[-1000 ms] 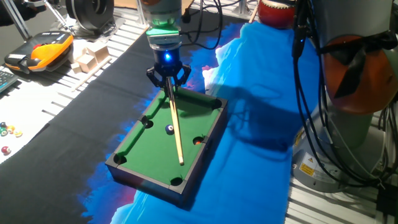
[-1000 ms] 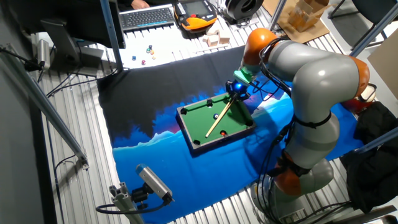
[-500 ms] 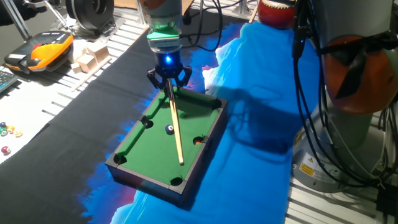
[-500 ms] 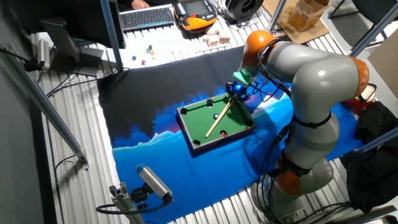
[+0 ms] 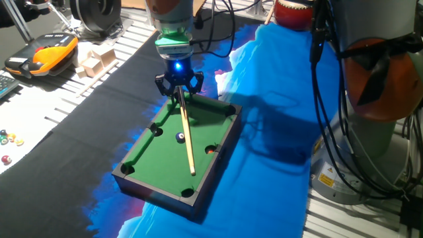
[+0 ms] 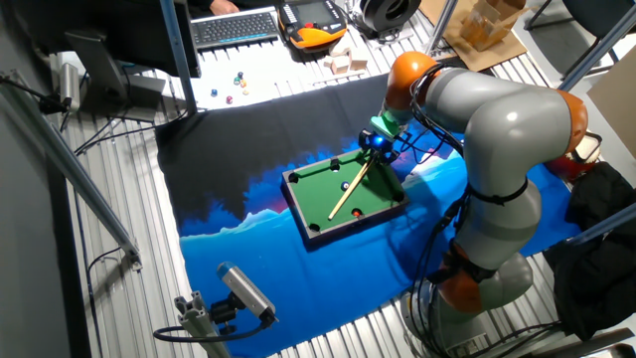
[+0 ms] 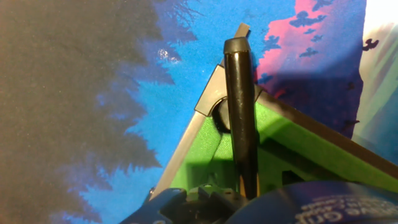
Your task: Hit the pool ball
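Pool ball [image 5: 180, 137] sits on the green felt of the mini pool table [image 5: 147, 188], roughly mid-bed, slightly toward the long rail facing the black part of the cloth; in the other fixed view it's a dark dot [image 6: 345, 186] just beside the cue. Cue stick [image 5: 185, 135] runs diagonally down the bed, shaft passing just beside the ball on the side toward the orange-red ball; can't tell if they touch. Cue tip end rests on the felt near the end rail farthest from the claw. Claw [image 5: 178, 88] hangs above the opposite short end of the pool table, fingers part open at the upper end of the cue, blue light lit on the wrist above it. So the ball lies below and ahead of the claw, about halfway down the cue's length, well apart from the fingers. Orange-red ball [image 5: 210, 150] sits by the side pocket on the rail facing the blue part of the cloth, on the other side of the cue from the pool ball. Hand view: dark butt of the cue [image 7: 241, 118] runs up the middle, over a corner pocket [image 7: 220, 116] of the pool table; ball not visible there. Pool table stands on a blue/black printed cloth [image 5: 264, 125] on the counter. Small multicoloured balls [image 5: 9, 139] lie loose near the counter edge beside the black cloth, well apart from the pool table.
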### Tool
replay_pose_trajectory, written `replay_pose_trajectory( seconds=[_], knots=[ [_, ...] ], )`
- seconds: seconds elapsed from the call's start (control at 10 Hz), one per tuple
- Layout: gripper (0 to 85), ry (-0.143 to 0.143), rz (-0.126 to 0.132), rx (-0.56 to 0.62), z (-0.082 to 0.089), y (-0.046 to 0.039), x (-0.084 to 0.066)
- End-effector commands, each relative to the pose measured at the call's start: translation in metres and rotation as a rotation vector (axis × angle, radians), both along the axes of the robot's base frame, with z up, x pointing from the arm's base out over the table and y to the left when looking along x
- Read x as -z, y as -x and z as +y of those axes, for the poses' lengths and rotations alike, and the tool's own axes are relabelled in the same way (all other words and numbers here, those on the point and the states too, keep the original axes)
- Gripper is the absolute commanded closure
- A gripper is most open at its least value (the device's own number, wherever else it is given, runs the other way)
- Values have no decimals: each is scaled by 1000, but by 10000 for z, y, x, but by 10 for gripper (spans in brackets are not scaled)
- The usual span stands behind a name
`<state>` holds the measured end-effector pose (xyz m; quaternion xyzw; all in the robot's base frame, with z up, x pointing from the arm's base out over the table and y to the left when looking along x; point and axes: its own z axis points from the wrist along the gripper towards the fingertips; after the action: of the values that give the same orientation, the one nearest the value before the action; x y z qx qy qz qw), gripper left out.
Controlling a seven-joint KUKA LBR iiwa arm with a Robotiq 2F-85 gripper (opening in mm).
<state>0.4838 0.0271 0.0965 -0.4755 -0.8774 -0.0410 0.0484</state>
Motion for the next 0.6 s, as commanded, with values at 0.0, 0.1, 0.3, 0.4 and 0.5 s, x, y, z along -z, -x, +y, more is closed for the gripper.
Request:
replay_pose_trajectory(
  seconds=[0.0, 0.1, 0.3, 0.4, 0.5],
  knots=[
    [340, 1, -1, 0, -6, -2, 9],
    [340, 0, 0, -5, -7, -5, 12],
    [340, -17, 2, -10, -9, -6, 14],
    [340, -20, 2, -13, -13, -5, 17],
    [510, -25, 2, -14, -14, -6, 20]
  ],
)
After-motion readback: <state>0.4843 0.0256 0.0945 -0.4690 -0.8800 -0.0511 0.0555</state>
